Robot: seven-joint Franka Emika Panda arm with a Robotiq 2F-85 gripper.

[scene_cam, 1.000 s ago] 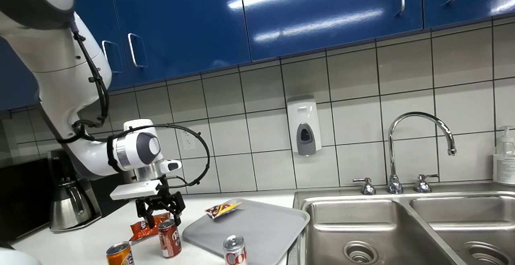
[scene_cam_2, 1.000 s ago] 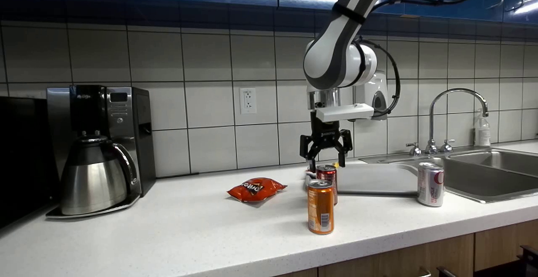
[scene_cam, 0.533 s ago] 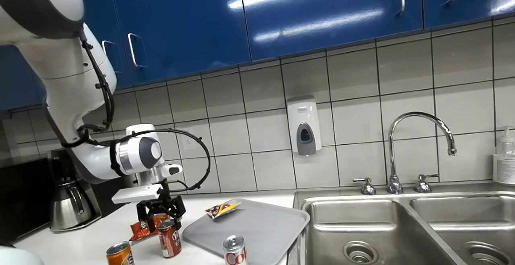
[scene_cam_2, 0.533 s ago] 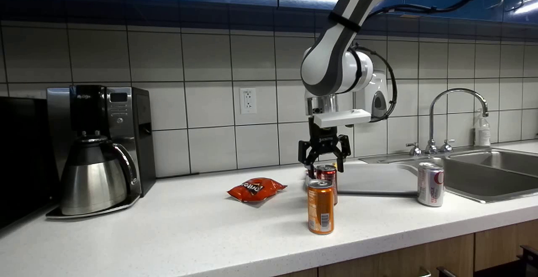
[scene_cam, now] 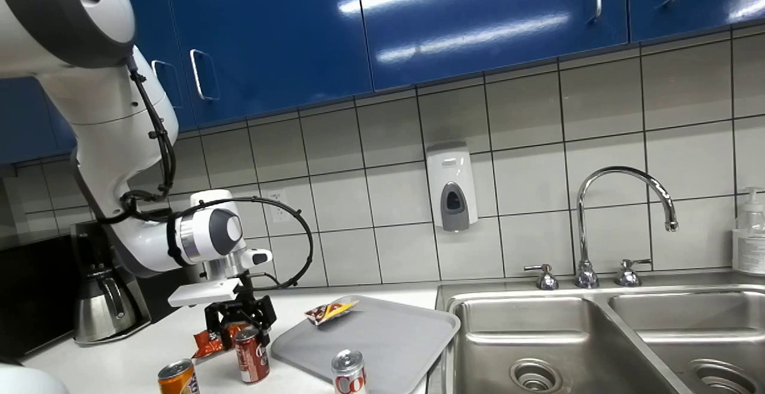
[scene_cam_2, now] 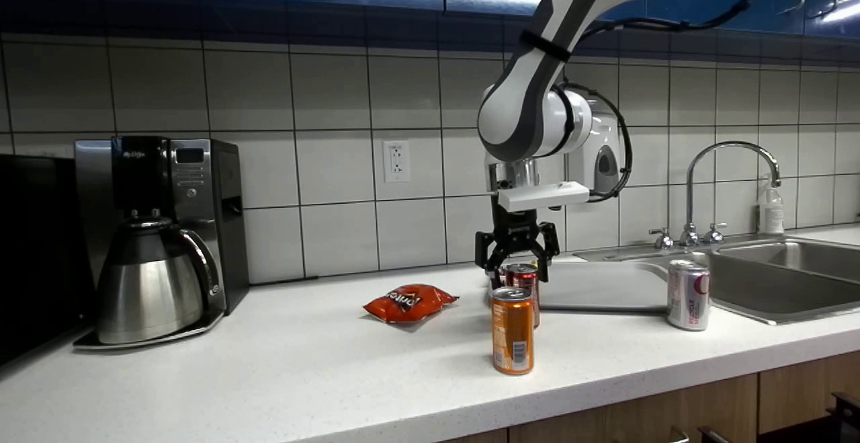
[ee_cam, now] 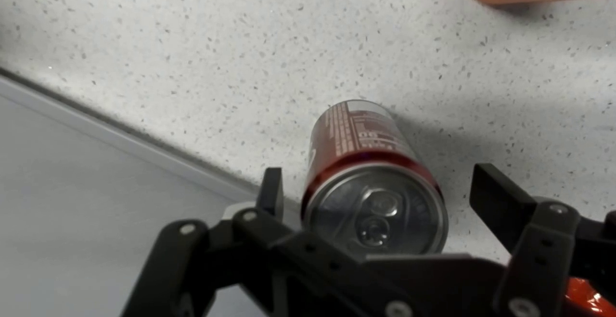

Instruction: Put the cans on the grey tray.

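The dark red can (scene_cam: 252, 357) stands upright on the counter, beside the near left corner of the grey tray (scene_cam: 394, 337). My gripper (scene_cam: 244, 339) is open and points down at the red can. In the wrist view the fingertips (ee_cam: 378, 187) stand on either side of the can's top (ee_cam: 375, 211), with a gap on both sides. The orange can (scene_cam_2: 512, 332) stands upright and partly hides the red can (scene_cam_2: 527, 278) in an exterior view. The silver-white can (scene_cam_2: 688, 295) stands upright on the counter by the tray's near edge.
An orange-red snack packet (scene_cam_2: 410, 303) lies on the counter near the gripper. A small yellow and red packet (scene_cam: 330, 311) lies on the tray. A coffee maker (scene_cam_2: 161, 241) stands at one end. The steel double sink (scene_cam: 526, 322) adjoins the tray.
My gripper has moved down, so its open fingers are lower beside the red can's top. The cans, packets and tray have not moved.
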